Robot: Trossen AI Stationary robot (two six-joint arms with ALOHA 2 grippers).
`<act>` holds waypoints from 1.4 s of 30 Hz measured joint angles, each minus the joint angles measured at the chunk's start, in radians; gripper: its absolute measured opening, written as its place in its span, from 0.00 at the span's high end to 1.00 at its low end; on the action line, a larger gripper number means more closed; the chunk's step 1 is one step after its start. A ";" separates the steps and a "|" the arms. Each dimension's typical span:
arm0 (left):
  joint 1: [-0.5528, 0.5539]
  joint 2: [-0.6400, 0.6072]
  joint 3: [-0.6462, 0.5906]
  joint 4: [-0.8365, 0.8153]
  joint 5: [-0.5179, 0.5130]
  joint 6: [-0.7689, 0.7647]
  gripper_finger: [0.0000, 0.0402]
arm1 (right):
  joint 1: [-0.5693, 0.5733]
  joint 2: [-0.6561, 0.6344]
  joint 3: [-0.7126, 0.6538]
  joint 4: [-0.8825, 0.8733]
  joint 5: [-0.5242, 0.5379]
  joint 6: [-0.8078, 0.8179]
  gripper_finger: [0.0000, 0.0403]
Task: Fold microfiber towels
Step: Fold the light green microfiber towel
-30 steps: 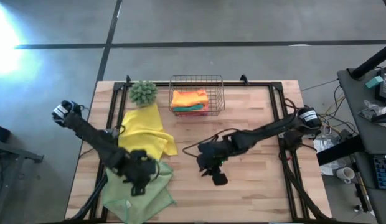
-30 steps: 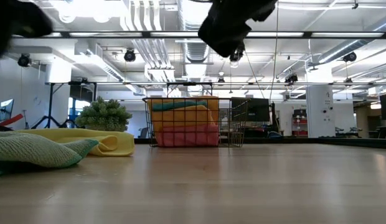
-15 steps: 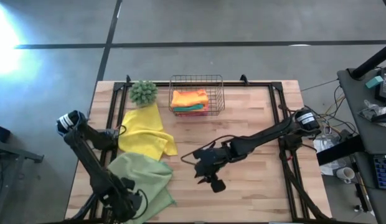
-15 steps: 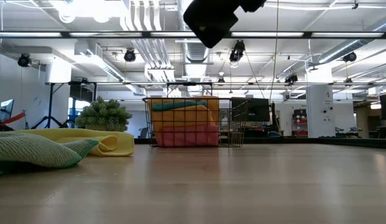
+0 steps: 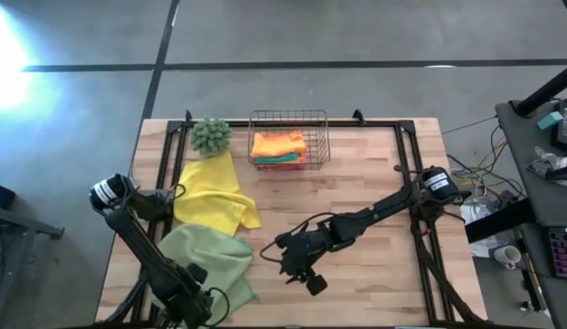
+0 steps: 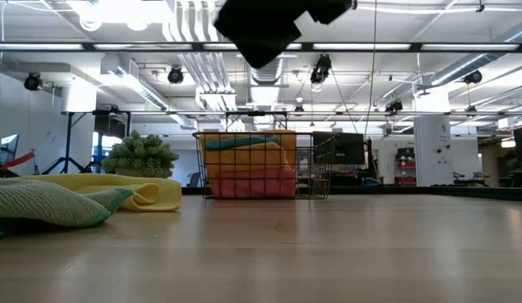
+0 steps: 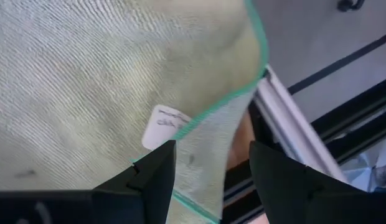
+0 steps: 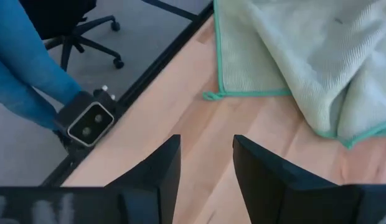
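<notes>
The left gripper (image 5: pixel 194 304) is positioned at the near left edge of the table (image 5: pixel 375 196), at the near edge of the pale sage green towel (image 5: pixel 208 260). Its fingers (image 7: pixel 152 174) stand apart with nothing between them; the left wrist view shows the towel's teal-stitched hem and a white label (image 7: pixel 163 123) directly beyond the fingertips.

The right gripper (image 5: pixel 306 274) hangs above bare wood near the table centre, just right of the pale sage green towel and clear of it. Its fingers (image 8: pixel 159 171) stand apart and hold nothing; the right wrist view shows the towel's corner lying on the wood beyond them.

The pale sage green towel lies rumpled at the near left of the table. The yellow towel (image 5: pixel 215 187) lies farther back on the left, partly folded, touching the sage towel's far edge. The green ball plant (image 5: pixel 210 134) stands at the far left corner. The wire basket (image 5: pixel 289 139) stands far centre and contains orange (image 5: pixel 278 143), teal and pink towels, stacked.
</notes>
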 joint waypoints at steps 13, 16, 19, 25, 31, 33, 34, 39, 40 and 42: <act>0.038 0.086 -0.012 0.018 0.034 0.125 0.54 | -0.006 0.057 0.055 -0.006 0.001 -0.001 0.66; 0.038 0.092 -0.015 0.019 0.043 0.135 0.54 | -0.007 0.057 0.055 -0.004 0.001 -0.002 0.66; 0.039 0.092 -0.029 0.024 0.047 0.136 0.54 | -0.007 0.057 0.055 -0.004 0.001 -0.003 0.66; 0.039 0.092 -0.069 0.053 0.109 0.127 0.54 | -0.007 0.057 0.055 -0.005 0.000 -0.001 0.66; 0.039 0.092 -0.070 0.062 0.125 0.124 0.54 | -0.007 0.057 0.055 -0.005 0.000 -0.001 0.66; 0.039 0.092 -0.070 0.078 0.124 0.124 0.54 | -0.007 0.057 0.055 -0.005 0.000 -0.001 0.66; 0.039 0.092 -0.071 0.078 0.124 0.123 0.55 | -0.007 0.057 0.055 -0.005 0.001 -0.001 0.66; 0.039 0.092 -0.079 0.078 0.124 0.074 0.65 | -0.007 0.059 0.055 -0.005 0.001 -0.006 0.66; 0.039 0.092 -0.079 0.079 0.124 0.074 0.68 | -0.007 0.061 0.055 -0.004 0.000 -0.016 0.66; 0.039 0.092 -0.080 0.079 0.124 0.073 0.74 | -0.007 0.071 0.055 -0.003 -0.001 -0.040 0.66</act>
